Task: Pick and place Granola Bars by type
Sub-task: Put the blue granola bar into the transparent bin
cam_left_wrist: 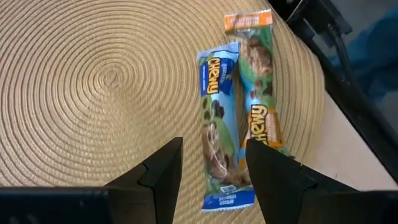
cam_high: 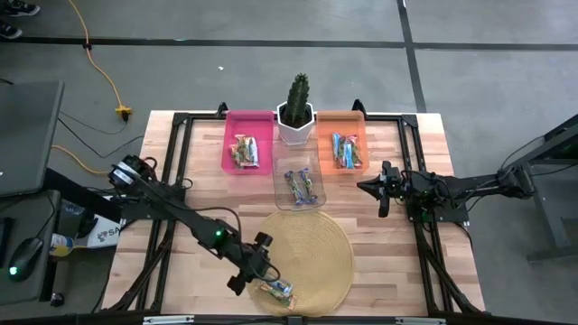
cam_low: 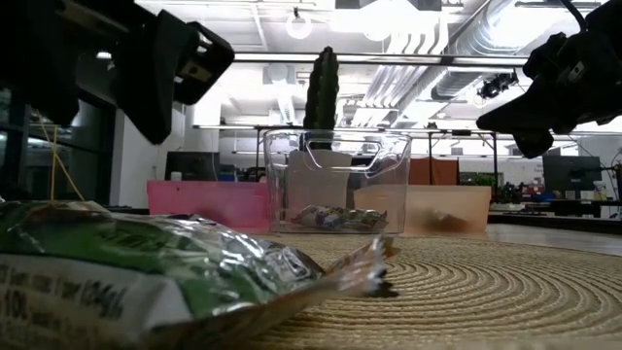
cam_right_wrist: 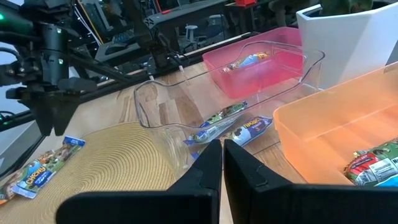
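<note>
blue bar (cam_left_wrist: 219, 124), orange-green bar (cam_left_wrist: 259, 93), tan mat (cam_left_wrist: 112, 81)

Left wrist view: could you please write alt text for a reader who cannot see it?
The left gripper hangs open above two granola bars lying side by side on a round woven mat, a blue-wrapped bar and an orange-wrapped bar. The blue one lies between the fingers; nothing is held.

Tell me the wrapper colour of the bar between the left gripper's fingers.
Blue-edged bar, clearest in the left wrist view.

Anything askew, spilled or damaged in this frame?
Nothing stands out. Two granola bars lie side by side on the woven mat under the open left gripper; the pink bin, clear bin and orange bin sit upright.
</note>
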`<state>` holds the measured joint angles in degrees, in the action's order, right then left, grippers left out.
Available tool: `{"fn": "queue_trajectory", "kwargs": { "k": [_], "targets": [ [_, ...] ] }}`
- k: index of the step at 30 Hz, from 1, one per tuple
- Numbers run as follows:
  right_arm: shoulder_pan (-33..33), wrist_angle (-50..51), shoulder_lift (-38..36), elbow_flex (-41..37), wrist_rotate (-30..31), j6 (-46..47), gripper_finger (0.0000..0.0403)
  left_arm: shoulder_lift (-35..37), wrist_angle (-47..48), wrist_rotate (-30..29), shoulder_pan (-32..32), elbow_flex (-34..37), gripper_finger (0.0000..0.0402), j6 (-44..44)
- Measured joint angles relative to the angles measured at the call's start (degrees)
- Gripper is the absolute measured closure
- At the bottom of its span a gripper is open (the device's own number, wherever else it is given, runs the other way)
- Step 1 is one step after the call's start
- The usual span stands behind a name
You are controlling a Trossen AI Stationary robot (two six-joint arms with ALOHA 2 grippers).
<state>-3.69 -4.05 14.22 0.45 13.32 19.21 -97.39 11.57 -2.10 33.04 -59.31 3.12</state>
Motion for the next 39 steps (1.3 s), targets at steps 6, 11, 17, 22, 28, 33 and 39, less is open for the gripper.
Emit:
{"fn": "queue_trajectory", "kwargs": {
  "k": [6,11,17,22,28,33,39],
  "targets": [
    [0.0,0.2,0.0,0.0,0.0,-0.1,0.0402,-2.1,-2.2,0.0,0.0,0.0,0.0227,-1.8],
    [0.0,0.1,0.0,0.0,0.0,-0.1,0.0402,-2.3,-2.1,-0.5,0.0,0.0,0.0227,-1.8],
    [0.0,0.1,0.0,0.0,0.0,-0.1,0.0402,-2.5,-2.1,-0.5,0.0,0.0,0.0228,-2.7],
    [0.0,0.1,0.0,0.0,0.0,-0.1,0.0402,-3.2,-2.8,-1.0,0.0,0.1,0.0228,-3.0],
    [0.0,0.0,0.0,0.0,0.0,0.0,0.0402,-3.5,-3.1,-1.7,-0.1,0.0,0.0228,-4.0],
    [0.0,0.0,0.0,0.0,0.0,0.0,0.0402,-5.4,-4.0,-1.3,0.0,0.1,0.0228,-3.4],
    [0.0,0.0,0.0,0.0,0.0,0.0,0.0402,-7.6,-5.6,-1.1,0.0,0.0,0.0228,-3.1]
  ]
}}
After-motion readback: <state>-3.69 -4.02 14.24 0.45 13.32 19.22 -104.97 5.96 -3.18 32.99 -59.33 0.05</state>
